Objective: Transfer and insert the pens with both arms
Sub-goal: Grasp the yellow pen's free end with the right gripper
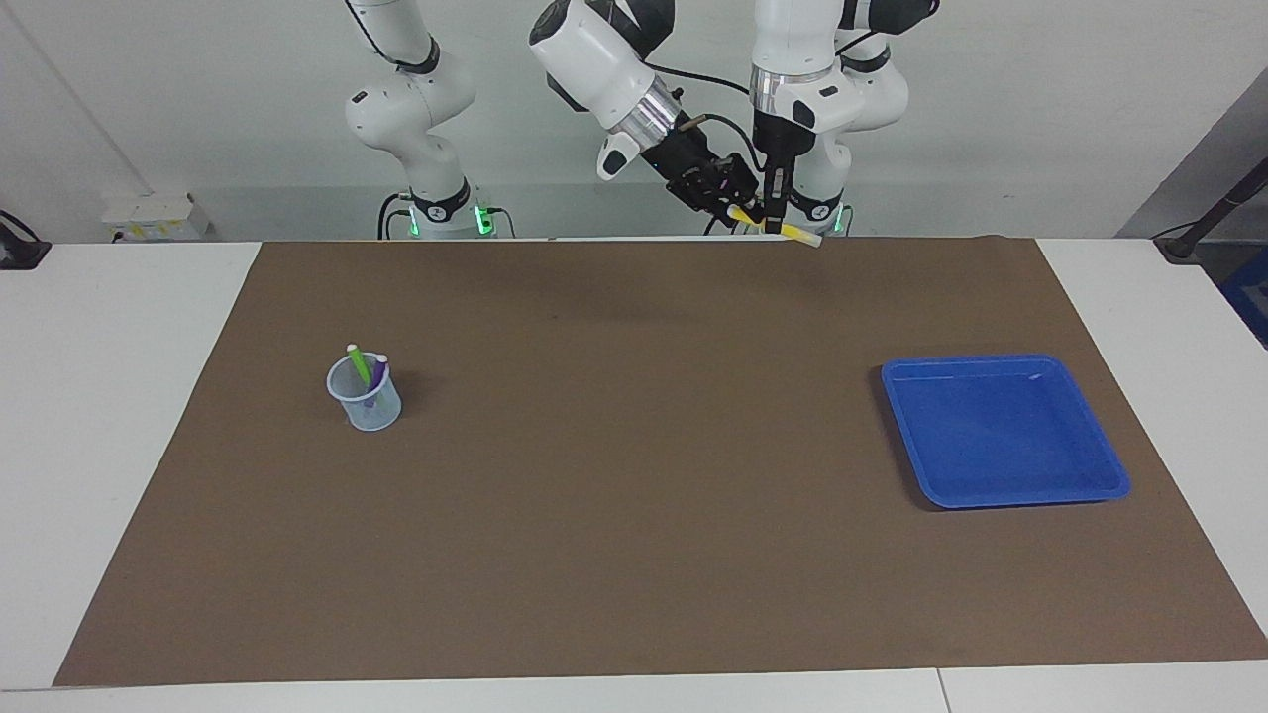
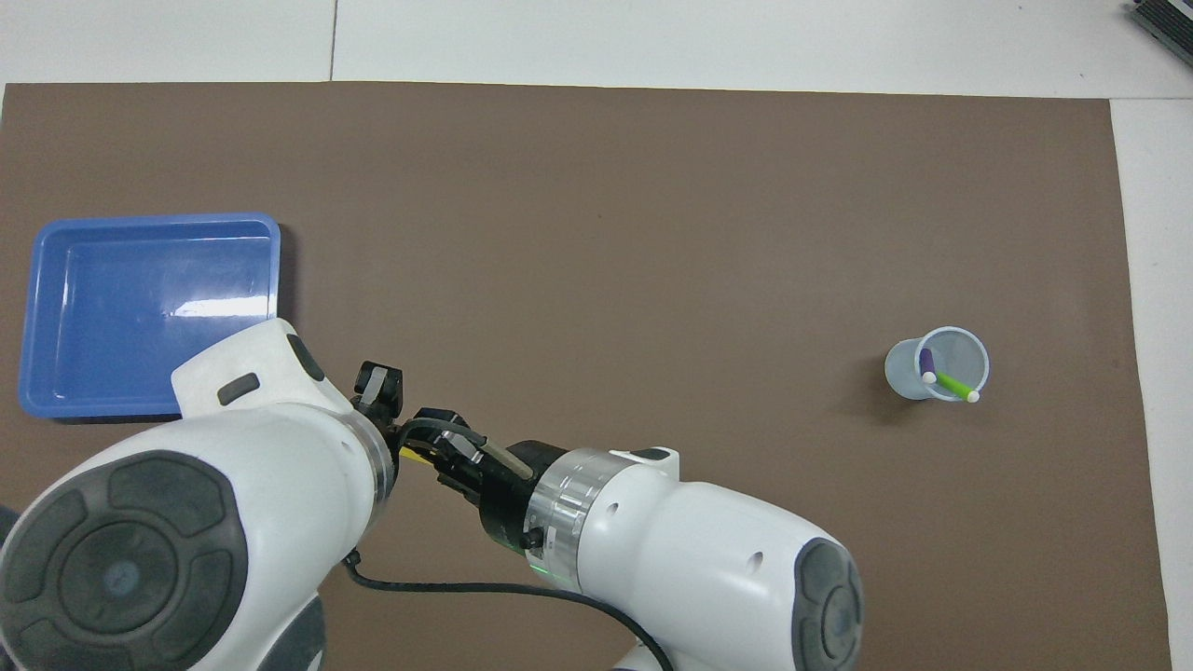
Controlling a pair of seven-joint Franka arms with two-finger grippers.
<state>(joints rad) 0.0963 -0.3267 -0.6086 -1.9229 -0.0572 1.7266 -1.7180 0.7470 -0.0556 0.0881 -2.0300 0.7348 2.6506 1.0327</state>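
Facing view: left pincer (image 1: 771, 226) clamped on yellow pen (image 1: 790, 234), right pincer still closing on it

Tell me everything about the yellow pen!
The yellow pen is slim, with a pale cap end, and looks like plastic. It hangs tilted in the air near the robots, over the brown mat's edge. The left gripper is shut on its middle, and the right gripper closes on its yellow end.
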